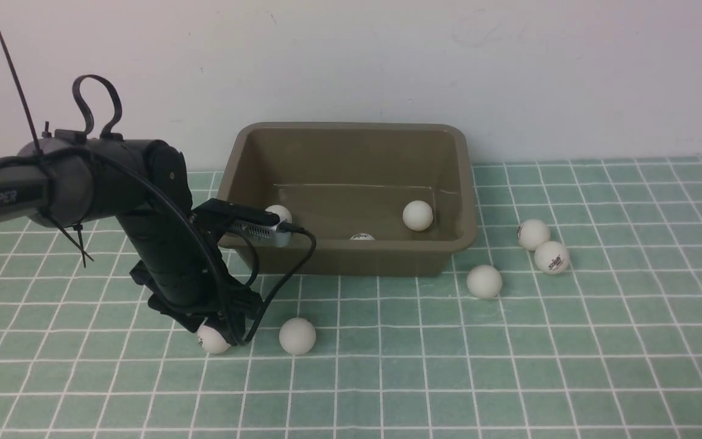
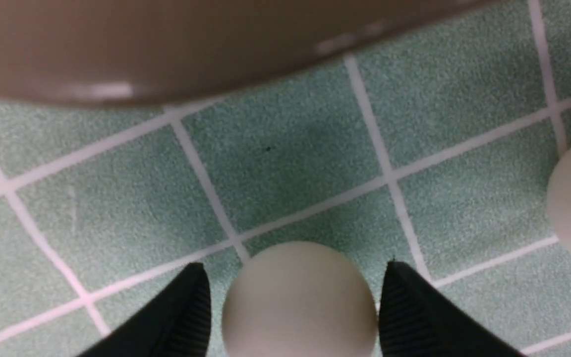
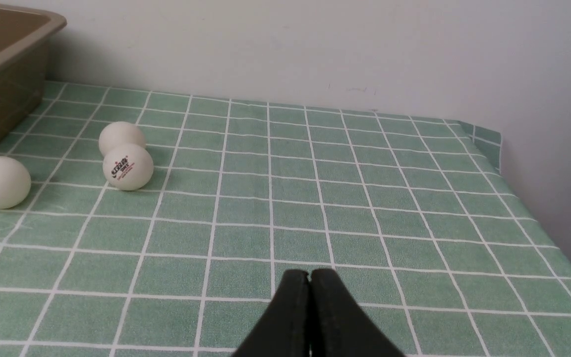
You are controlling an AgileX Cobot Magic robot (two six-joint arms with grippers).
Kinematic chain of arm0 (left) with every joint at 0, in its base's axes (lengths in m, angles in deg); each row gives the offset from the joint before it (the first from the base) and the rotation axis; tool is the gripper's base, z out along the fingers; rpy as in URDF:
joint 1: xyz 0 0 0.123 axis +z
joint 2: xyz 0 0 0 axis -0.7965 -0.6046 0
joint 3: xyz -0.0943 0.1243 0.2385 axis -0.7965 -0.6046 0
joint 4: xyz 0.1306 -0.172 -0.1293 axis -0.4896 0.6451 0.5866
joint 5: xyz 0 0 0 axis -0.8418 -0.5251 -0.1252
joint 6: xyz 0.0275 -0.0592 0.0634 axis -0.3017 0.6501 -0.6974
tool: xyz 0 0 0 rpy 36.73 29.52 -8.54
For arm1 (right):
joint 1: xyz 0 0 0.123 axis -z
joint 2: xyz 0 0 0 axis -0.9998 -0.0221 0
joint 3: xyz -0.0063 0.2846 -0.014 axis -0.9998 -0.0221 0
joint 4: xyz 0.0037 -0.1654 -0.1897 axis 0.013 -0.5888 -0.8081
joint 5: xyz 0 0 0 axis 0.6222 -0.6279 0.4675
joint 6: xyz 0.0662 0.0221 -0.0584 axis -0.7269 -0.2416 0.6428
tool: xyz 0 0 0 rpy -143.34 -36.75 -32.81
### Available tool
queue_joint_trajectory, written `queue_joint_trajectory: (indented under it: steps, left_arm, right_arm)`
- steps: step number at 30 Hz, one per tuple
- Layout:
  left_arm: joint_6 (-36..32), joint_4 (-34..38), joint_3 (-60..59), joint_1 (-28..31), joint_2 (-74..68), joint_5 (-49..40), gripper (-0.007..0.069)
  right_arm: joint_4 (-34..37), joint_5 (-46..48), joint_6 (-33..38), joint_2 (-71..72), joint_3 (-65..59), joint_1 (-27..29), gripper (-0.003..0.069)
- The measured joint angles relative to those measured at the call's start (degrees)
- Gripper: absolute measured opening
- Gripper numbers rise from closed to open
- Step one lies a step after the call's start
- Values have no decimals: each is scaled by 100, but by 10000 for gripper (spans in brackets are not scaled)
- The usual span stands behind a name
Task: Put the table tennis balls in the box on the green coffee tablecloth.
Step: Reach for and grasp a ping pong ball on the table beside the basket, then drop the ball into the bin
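Note:
My left gripper (image 1: pixel 220 335) is down on the green coffee tablecloth (image 1: pixel 509 366), in front of the olive-brown box (image 1: pixel 351 259). Its fingers straddle a white table tennis ball (image 2: pixel 298 297) resting on the cloth. One finger touches the ball and a thin gap shows at the other, so the gripper is open. A second ball (image 1: pixel 297 335) lies just to its right. Three more balls (image 1: pixel 484 281) (image 1: pixel 533 234) (image 1: pixel 551 256) lie right of the box. Three balls (image 1: pixel 417 215) (image 1: pixel 362 236) (image 1: pixel 278 213) sit inside it. My right gripper (image 3: pixel 309 275) hovers shut and empty over the cloth.
A white wall stands right behind the box. In the right wrist view the cloth's far right corner (image 3: pixel 484 136) ends at the table edge. The left arm's wrist camera and cable (image 1: pixel 259 228) hang over the box's front left corner.

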Motion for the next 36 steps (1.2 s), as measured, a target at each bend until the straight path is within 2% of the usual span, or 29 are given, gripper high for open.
queue_joint_trajectory:
  steps: [7,12,18,21,26,30,36]
  left_arm:
    - [0,13,0,0,0,-62,354]
    - [-5,13,24,0,0,-292,355]
    - [-32,-33,903,0,0,-1747,355]
    - [-49,4,1635,0,0,-1952,355]
    - [-90,384,2698,0,0,-1998,355]
    - [-192,458,3108,0,0,-1939,355]
    - [-661,550,3166,0,-252,-975,355]
  right_arm:
    - [0,0,0,0,0,0,-18]
    - [0,0,0,0,0,0,-18]
    - [0,0,0,0,0,0,-18]
    - [0,0,0,0,0,0,-18]
    - [0,0,0,0,0,0,-18]
    - [0,0,0,0,0,0,-18]
    - [0,0,0,0,0,0,-18]
